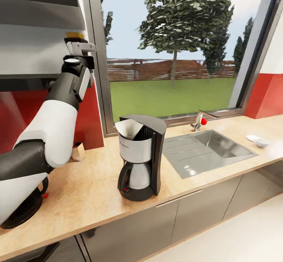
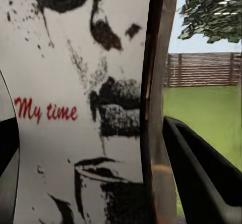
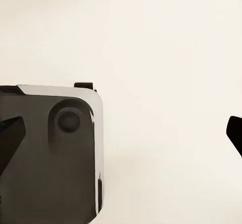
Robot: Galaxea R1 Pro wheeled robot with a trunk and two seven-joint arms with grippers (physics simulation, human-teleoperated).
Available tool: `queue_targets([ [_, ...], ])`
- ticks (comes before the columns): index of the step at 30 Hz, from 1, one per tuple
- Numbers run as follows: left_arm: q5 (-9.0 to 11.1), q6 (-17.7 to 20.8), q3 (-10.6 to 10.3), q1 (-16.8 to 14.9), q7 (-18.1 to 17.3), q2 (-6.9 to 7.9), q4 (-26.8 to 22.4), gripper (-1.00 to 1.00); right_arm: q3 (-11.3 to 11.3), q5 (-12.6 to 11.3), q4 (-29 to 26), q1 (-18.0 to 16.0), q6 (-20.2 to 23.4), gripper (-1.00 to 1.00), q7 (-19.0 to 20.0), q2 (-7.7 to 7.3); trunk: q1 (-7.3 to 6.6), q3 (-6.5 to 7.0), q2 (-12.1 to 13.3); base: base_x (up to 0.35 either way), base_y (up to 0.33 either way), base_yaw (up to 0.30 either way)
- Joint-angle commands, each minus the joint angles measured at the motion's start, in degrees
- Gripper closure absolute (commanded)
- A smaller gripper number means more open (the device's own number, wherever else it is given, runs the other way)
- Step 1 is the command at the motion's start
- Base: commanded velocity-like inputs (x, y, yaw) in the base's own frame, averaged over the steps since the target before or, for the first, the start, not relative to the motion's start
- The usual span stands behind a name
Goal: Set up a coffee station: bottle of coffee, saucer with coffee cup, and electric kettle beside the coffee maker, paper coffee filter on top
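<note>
Up at the kitchen shelf (image 1: 35,53) beside the window, my left claw (image 1: 80,48) reaches the bottle of coffee (image 2: 75,108) — its "My time" label sits right between my fingers (image 2: 201,173), though I cannot tell whether they grip it. Down on the countertop (image 1: 90,183) stands the coffee maker (image 1: 141,157) with a paper filter (image 1: 129,128) on top — my right claw (image 3: 121,133) is spread apart.

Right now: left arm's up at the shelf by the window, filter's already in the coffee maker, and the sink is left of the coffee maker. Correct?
One thing is off. The head view shows the sink to the right of the coffee maker, not left. The rest holds: the left gripper is up at the shelf, and the paper filter sits in the maker's top.
</note>
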Motion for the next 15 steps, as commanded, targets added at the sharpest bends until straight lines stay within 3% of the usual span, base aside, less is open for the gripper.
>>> queue_targets([
  [1,-0.6,0.3,0.2,-0.1,-0.1,-0.69,-0.1,1.00,0.0,0.0,0.1,-0.1,-0.2,-1.00,-0.1,0.01,0.03,-0.11,-0.1,0.000,0.000,-0.263],
  [5,-0.6,0.3,0.1,-0.1,-0.1,-2.34,-0.1,1.00,0.0,0.0,0.1,-0.1,-0.2,-1.00,-0.1,0.01,0.03,-0.11,-0.1,0.000,0.000,-0.263],
  [12,-0.4,0.3,0.0,-0.1,-1.7,-3.06,-0.1,1.00,0.0,0.0,0.1,-0.1,-0.2,-1.00,-0.1,0.01,0.03,-0.11,-0.1,0.000,0.000,-0.263],
  [15,0.6,0.3,0.1,-0.1,-2.6,-3.26,-0.1,1.00,0.0,0.0,0.1,-0.1,-0.3,-1.00,-0.1,0.01,0.03,-0.11,-0.1,0.000,0.000,-0.263],
])
